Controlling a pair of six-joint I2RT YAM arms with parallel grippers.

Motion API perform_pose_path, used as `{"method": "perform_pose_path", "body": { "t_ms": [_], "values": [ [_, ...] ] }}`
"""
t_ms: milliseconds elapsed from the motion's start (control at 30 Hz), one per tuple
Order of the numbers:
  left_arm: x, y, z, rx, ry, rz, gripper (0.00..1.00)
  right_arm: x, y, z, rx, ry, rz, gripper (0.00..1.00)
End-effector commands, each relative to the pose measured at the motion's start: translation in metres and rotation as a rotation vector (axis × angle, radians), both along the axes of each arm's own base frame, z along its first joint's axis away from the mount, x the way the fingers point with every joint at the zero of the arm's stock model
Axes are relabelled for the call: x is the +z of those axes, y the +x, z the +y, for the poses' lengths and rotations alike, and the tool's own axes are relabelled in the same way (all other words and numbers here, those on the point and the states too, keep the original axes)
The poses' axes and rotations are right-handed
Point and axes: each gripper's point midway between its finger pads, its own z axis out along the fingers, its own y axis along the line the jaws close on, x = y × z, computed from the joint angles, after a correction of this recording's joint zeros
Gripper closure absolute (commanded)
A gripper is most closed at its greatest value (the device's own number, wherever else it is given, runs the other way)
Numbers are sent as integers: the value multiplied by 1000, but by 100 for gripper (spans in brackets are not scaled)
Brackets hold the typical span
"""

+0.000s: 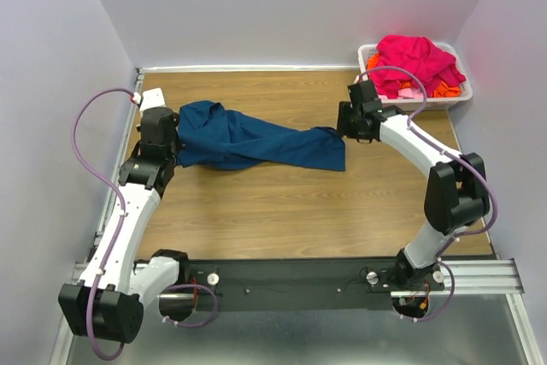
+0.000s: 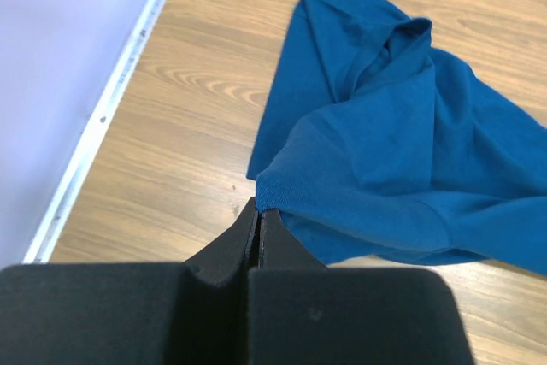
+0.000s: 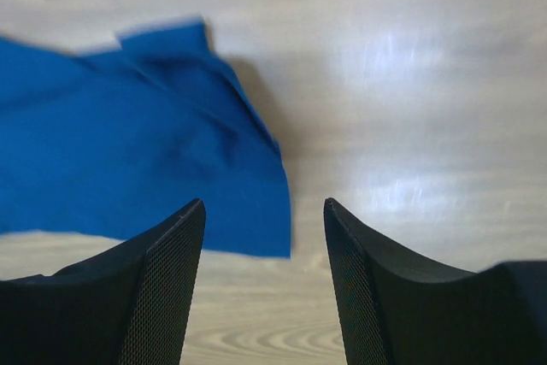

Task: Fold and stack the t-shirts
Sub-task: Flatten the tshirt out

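While the dark blue t-shirt (image 1: 256, 138) lies stretched as a crumpled band across the far half of the wooden table (image 1: 282, 220), we see it bunched thick at its left end and flatter at its right end. It runs left to right between the two arms.

Left gripper (image 2: 259, 211): jaws fully together, pinching a folded edge of the shirt right at the tips. In the left wrist view the cloth rises from the pinch and drapes away over the table. The side wall's base strip runs near it on the left.

Right gripper (image 3: 263, 204): jaws partly open, nothing between them. In the right wrist view the shirt's right corner shows through the gap between the jaws, with cloth under much of the gap. From the top view this gripper sits at the shirt's right end. We cannot tell whether it touches the cloth.

A pink t-shirt (image 1: 416, 59) is heaped in the white basket (image 1: 457, 100) at the far right corner, just behind the right arm's wrist. An orange t-shirt (image 1: 444, 89) pokes out under it. Both are well apart from the blue one.
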Motion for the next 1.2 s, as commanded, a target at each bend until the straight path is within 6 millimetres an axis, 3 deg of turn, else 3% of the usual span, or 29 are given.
{"method": "perform_pose_path", "body": {
  "t_ms": [0, 167, 500, 633, 933, 1167],
  "values": [
    [-8, 14, -9, -35, -38, -39, 100, -36, -44, -1, 8, 30, 131, 35],
    [-23, 14, -8, -17, -47, -53, 100, -65, -67, 1, -36, 87, 196, 36],
    [-39, 8, -5, 8, -69, -73, 100, -75, -56, 17, -81, 134, 167, 38],
    [-39, 8, -9, 0, -95, -103, 100, -88, -62, 18, -102, 106, 193, 42],
    [-28, 6, -8, -4, -97, -161, 100, -112, -82, 1, -142, 13, 259, 47],
    [-23, 4, -7, -3, -89, -179, 100, -117, -93, -24, -179, -128, 280, 50]
  ]
}}
